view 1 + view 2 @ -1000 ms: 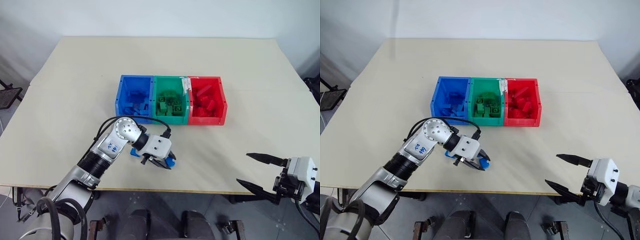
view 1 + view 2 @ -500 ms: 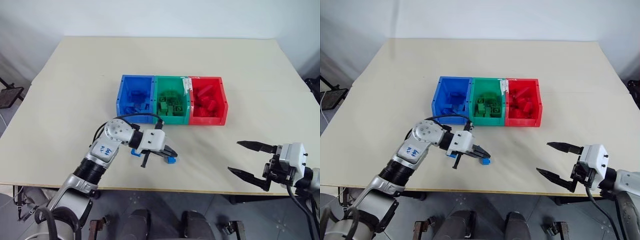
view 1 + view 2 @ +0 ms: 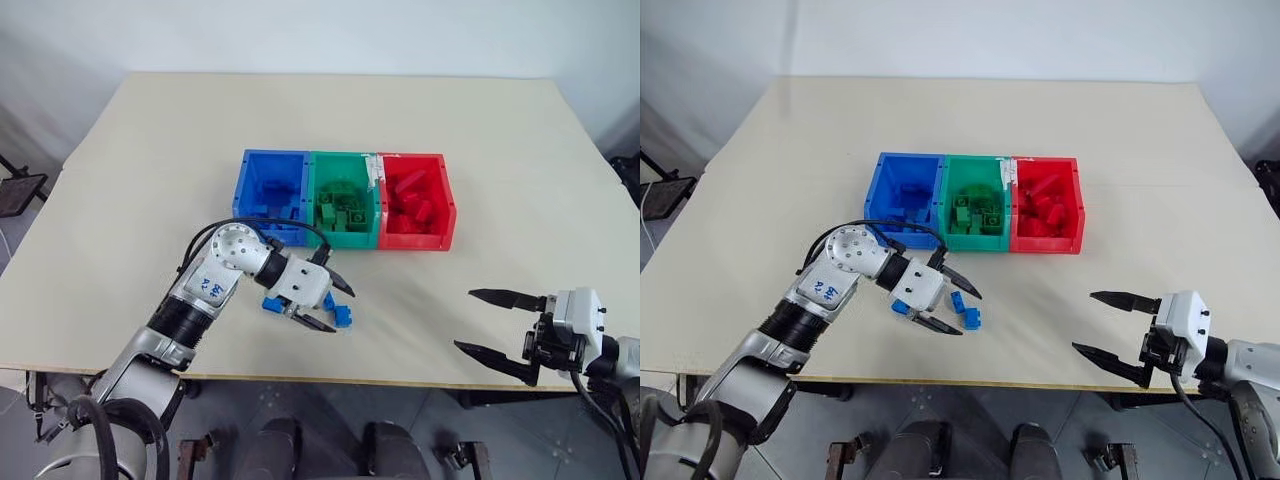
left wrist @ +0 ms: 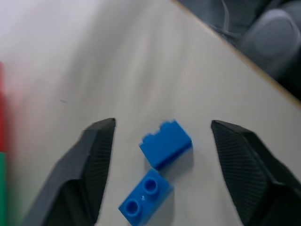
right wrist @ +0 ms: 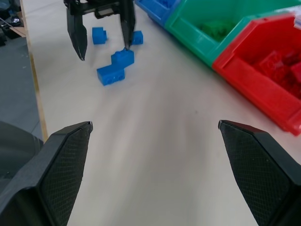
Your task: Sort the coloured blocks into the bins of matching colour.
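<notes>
Left hand open over two loose blue blocks; right hand open and idle.

The left hand hangs low at the near part of the worktop, fingers spread either side of two blue blocks lying on the surface and touching each other, none gripped; two more blue blocks lie just behind it. This straddle looks set for closing on one block. The blue bin, leftmost of three joined bins with the green bin and the red bin, sits just beyond. The right hand waits over the near right part of the worktop, holding nothing, probably kept clear.
</notes>
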Action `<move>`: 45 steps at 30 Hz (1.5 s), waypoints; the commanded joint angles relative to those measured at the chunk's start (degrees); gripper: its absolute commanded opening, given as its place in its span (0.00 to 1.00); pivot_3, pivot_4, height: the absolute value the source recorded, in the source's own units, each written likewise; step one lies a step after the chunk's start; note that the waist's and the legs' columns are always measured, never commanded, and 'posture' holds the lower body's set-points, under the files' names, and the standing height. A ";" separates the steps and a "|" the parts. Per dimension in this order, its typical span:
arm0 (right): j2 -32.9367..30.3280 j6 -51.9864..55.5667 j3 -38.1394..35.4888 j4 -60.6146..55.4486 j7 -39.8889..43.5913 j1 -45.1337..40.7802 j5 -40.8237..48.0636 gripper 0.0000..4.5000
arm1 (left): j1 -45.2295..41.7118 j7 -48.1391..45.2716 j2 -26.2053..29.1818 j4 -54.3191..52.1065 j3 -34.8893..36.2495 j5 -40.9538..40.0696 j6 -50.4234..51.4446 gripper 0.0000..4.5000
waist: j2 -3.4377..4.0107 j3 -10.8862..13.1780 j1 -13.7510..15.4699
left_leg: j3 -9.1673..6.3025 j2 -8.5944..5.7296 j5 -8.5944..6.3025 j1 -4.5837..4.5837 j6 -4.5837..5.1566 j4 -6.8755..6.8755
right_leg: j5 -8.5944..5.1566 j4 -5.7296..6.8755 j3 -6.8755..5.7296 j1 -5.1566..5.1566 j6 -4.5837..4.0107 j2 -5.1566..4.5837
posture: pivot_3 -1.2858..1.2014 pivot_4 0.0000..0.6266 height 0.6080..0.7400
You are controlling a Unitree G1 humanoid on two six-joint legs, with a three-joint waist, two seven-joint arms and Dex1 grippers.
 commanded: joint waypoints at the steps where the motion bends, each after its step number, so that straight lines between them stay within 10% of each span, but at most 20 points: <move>1: -1.15 -0.26 -2.93 -1.17 0.41 0.99 0.88 1.00 | -2.46 -1.23 -0.51 3.15 -1.69 2.53 -2.29 0.74 | 0.00 0.00 -0.07 | 0.01 0.01 0.00 0.00 0.00 0.00 | 0.00 -0.01 0.00 -0.01 0.00 0.00 | 0.52 0.24 1.00; 7: -0.96 -0.33 -3.24 -1.42 0.42 1.63 0.90 1.00 | -5.19 -2.32 -2.97 7.42 -4.23 5.18 -3.29 0.74 | -0.02 0.01 0.01 | 0.02 0.00 0.00 -0.02 0.01 0.01 | 0.00 0.00 0.01 -0.02 0.01 0.00 | 0.52 0.24 1.00; 16: -1.09 0.12 -2.58 -1.89 0.04 0.73 0.83 1.00 | -4.73 -2.80 -3.69 8.03 -4.70 6.21 -3.52 0.21 | -0.02 0.01 0.05 | -0.01 0.01 0.01 -0.02 0.02 0.05 | 0.01 0.01 0.00 0.02 0.02 0.00 | 0.52 0.24 1.00; 31: 2.53 1.45 1.62 -2.33 -2.28 -5.02 2.47 1.00 | 9.17 7.15 -0.85 -11.94 11.79 -10.03 7.68 0.20 | -0.02 0.01 -0.19 | -0.04 0.21 0.01 -0.02 0.00 0.04 | 0.01 0.04 0.02 -0.03 0.02 -0.01 | 0.52 0.24 1.00; 45: 11.26 -3.40 7.43 -0.61 -5.19 -14.69 2.09 1.00 | 35.56 40.13 2.99 -38.61 38.75 -18.88 34.50 0.20 | -0.02 0.01 0.33 | -0.19 0.30 0.00 0.02 -0.04 0.03 | 0.01 -0.01 0.06 -0.03 0.01 -0.04 | 0.52 0.24 1.00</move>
